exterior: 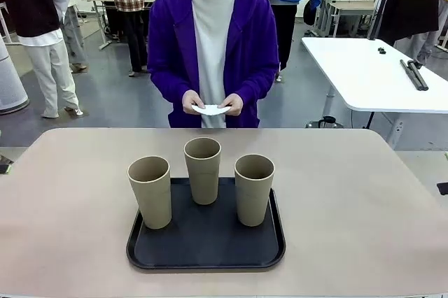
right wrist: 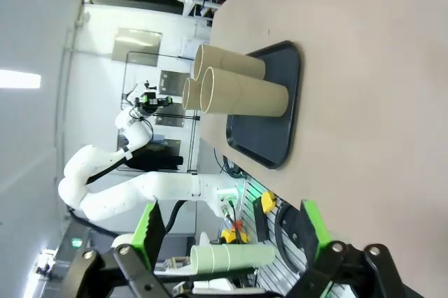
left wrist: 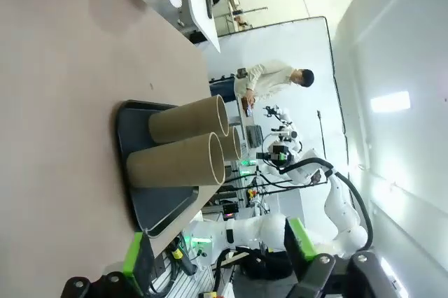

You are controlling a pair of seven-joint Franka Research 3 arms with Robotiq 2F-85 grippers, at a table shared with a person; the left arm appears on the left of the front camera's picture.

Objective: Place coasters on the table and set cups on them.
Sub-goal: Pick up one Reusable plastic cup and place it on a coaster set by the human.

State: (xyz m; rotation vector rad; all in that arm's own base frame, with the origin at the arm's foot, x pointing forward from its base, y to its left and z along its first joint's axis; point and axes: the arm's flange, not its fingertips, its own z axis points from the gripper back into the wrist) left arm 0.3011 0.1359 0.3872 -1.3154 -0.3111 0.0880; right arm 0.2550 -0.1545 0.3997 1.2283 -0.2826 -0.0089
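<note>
Table [exterior: 70,207]: beige, wide.
Person [exterior: 168,46]: stands at its 12 o'clock edge.
Tray [exterior: 206,245]: black, toward the table's 6 o'clock.
Left gripper [left wrist: 217,256]: jaws apart, empty.
Right gripper [right wrist: 231,242]: jaws apart, empty.
Cups [exterior: 150,193]: three, upright on the tray at 9, 12 and 3 o'clock.
Coasters [exterior: 211,110]: white, in the person's hands, off the table.

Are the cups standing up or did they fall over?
Standing up. All three cups stand upright on the black tray, with their open tops facing up.
</note>
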